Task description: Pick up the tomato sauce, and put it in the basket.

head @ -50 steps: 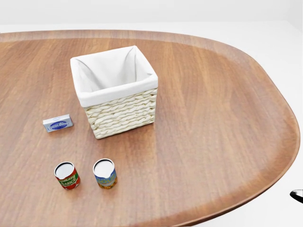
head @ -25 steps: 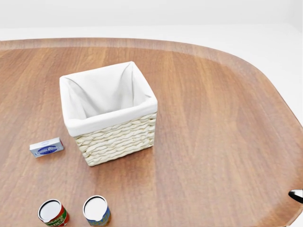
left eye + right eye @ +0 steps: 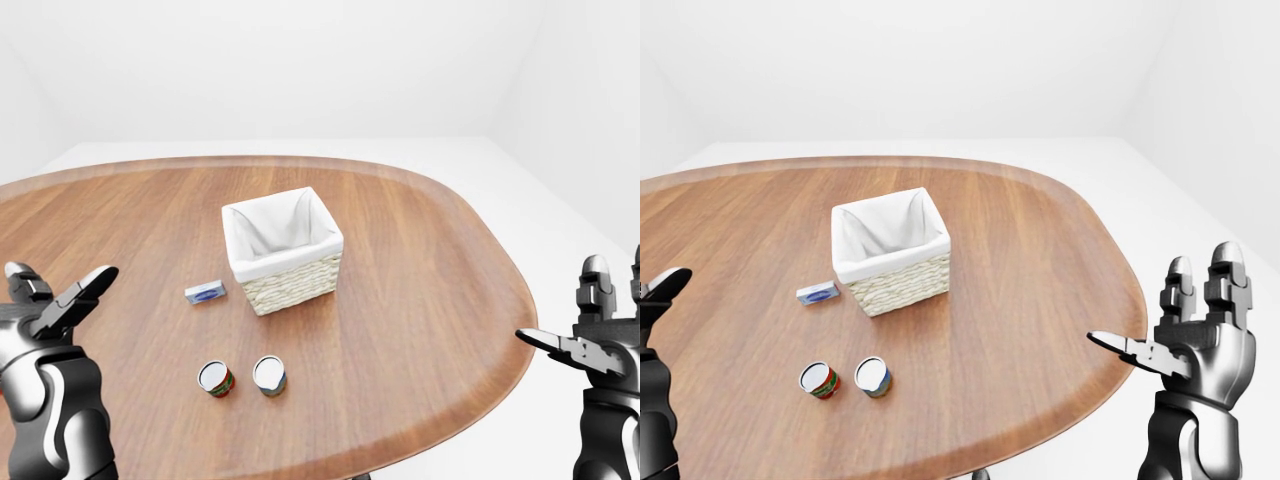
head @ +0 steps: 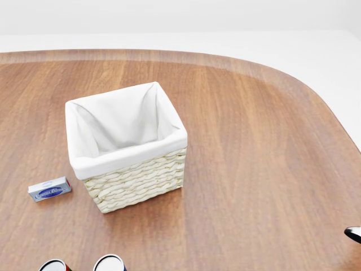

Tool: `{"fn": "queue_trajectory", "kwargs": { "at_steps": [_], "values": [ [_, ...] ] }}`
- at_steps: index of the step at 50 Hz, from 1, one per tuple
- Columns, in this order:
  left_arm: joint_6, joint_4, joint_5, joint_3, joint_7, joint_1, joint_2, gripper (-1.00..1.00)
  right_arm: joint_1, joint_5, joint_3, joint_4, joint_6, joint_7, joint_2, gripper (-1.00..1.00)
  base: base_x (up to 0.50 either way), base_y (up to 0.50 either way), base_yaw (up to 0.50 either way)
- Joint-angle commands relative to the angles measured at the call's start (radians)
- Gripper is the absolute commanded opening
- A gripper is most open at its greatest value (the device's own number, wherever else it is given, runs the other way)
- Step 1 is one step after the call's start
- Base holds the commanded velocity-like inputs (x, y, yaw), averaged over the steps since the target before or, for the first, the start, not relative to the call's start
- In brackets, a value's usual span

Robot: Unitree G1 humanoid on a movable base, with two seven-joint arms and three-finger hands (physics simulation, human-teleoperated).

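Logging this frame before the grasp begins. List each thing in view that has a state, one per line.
basket: upright, white liner open, nothing inside that shows.
tomato sauce can: upright on the table, red label, untouched.
second can: upright beside it, blue label.
small blue box: lying flat to the left of the basket.
left robot hand: open, holding nothing.
right robot hand: open, holding nothing.

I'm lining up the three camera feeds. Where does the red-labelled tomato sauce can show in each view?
Left-eye view: tomato sauce can, lower left of centre, left of the blue can.
Head view: only its top rim, at the bottom edge, left.
Right-eye view: lower left.
Shared landmark: the basket, up and right of it.
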Motion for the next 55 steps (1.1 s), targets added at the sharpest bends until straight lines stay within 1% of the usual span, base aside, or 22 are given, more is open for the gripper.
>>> {"fn": "queue_trajectory", "kwargs": {
  "at_steps": [1, 5, 6, 9, 10, 12, 13, 16, 18, 20, 22, 23, 25, 27, 28, 36, 38, 40, 44, 48, 50, 55],
  "values": [
    [0.000, -0.023, 0.054, -0.016, -0.007, 0.000, -0.007, 1.00, 0.001, 0.006, -0.001, -0.005, 0.000, -0.004, 0.000, 1.00, 0.00, 0.00, 0.00],
    [0.000, -0.047, 0.102, -0.033, -0.016, 0.001, -0.003, 1.00, 0.001, 0.003, 0.000, -0.010, 0.000, -0.005, 0.000, 1.00, 0.00, 0.00, 0.00],
    [0.000, -0.004, 0.187, -0.090, -0.033, -0.012, 0.013, 1.00, 0.000, 0.001, 0.000, -0.007, 0.000, -0.004, 0.000, 1.00, 0.00, 0.00, 0.00],
    [0.000, 0.158, 0.344, -0.195, -0.127, -0.064, 0.012, 1.00, -0.001, 0.000, 0.002, -0.003, 0.000, -0.003, 0.000, 1.00, 0.00, 0.00, 0.00],
    [0.000, 0.234, 0.472, -0.270, -0.143, -0.079, 0.016, 1.00, 0.000, 0.003, -0.001, -0.006, 0.000, -0.004, -0.002, 1.00, 0.00, 0.00, 0.00],
    [0.000, 0.314, 0.660, -0.308, -0.082, -0.101, 0.006, 1.00, 0.000, 0.003, -0.003, -0.008, 0.000, -0.004, -0.001, 1.00, 0.00, 0.00, 0.00],
    [0.000, 0.354, 0.763, -0.325, -0.028, -0.112, 0.005, 1.00, 0.001, 0.003, -0.003, -0.005, 0.000, -0.003, 0.000, 1.00, 0.00, 0.00, 0.00],
    [0.000, 0.428, 0.956, -0.371, -0.026, -0.107, 0.005, 1.00, 0.001, 0.002, -0.001, -0.004, 0.000, -0.003, 0.001, 1.00, 0.00, 0.00, 0.00],
    [0.000, 0.442, 1.126, -0.438, -0.062, -0.075, 0.002, 1.00, 0.001, -0.002, 0.002, -0.002, 0.000, -0.003, 0.002, 1.00, 0.00, 0.00, 0.00],
    [0.000, 0.442, 1.192, -0.438, -0.103, -0.060, -0.015, 1.00, 0.001, 0.000, 0.000, -0.003, 0.000, -0.003, 0.001, 1.00, 0.00, 0.00, 0.00],
    [0.000, 0.475, 1.285, -0.463, -0.130, -0.041, -0.021, 1.00, 0.001, -0.002, 0.002, -0.001, 0.000, -0.002, 0.002, 1.00, 0.00, 0.00, 0.00],
    [0.000, 0.470, 1.300, -0.463, -0.168, -0.026, -0.031, 1.00, 0.000, -0.005, 0.004, 0.000, 0.000, -0.004, 0.001, 1.00, 0.00, 0.00, 0.00],
    [0.000, 0.488, 1.331, -0.464, -0.194, -0.015, -0.041, 1.00, 0.001, -0.006, 0.006, 0.002, 0.000, -0.002, 0.002, 1.00, 0.00, 0.00, 0.00],
    [0.000, 0.486, 1.381, -0.480, -0.248, 0.012, -0.047, 1.00, 0.001, -0.005, 0.005, 0.003, 0.000, -0.002, 0.001, 1.00, 0.00, 0.00, 0.00],
    [0.000, 0.475, 1.430, -0.494, -0.261, 0.038, -0.049, 1.00, 0.001, -0.005, 0.005, 0.003, 0.000, -0.003, 0.001, 1.00, 0.00, 0.00, 0.00],
    [0.000, 0.297, 1.552, -0.467, -0.414, 0.157, -0.082, 1.00, 0.000, -0.007, 0.009, 0.007, 0.000, -0.004, 0.000, 1.00, 0.00, 0.00, 0.00],
    [0.000, 0.290, 1.572, -0.461, -0.418, 0.164, -0.088, 1.00, 0.000, -0.008, 0.009, 0.007, 0.000, -0.004, 0.000, 1.00, 0.00, 0.00, 0.00],
    [0.000, 0.225, 1.629, -0.461, -0.454, 0.211, -0.093, 1.00, -0.002, -0.009, 0.010, 0.010, 0.000, -0.004, 0.000, 1.00, 0.00, 0.00, 0.00],
    [0.000, 0.239, 1.664, -0.448, -0.463, 0.226, -0.104, 1.00, -0.002, -0.010, 0.012, 0.009, 0.000, -0.007, -0.001, 1.00, 0.00, 0.00, 0.00],
    [0.000, 0.269, 1.675, -0.447, -0.464, 0.227, -0.113, 1.00, -0.001, -0.009, 0.011, 0.012, 0.000, -0.006, 0.000, 1.00, 0.00, 0.00, 0.00],
    [0.000, 0.259, 1.671, -0.442, -0.486, 0.233, -0.117, 1.00, -0.002, -0.012, 0.014, 0.012, 0.000, -0.007, 0.000, 1.00, 0.00, 0.00, 0.00],
    [0.000, 0.264, 1.679, -0.439, -0.481, 0.231, -0.118, 1.00, -0.003, -0.014, 0.020, 0.020, 0.000, -0.007, 0.001, 1.00, 0.00, 0.00, 0.00]
  ]
}}
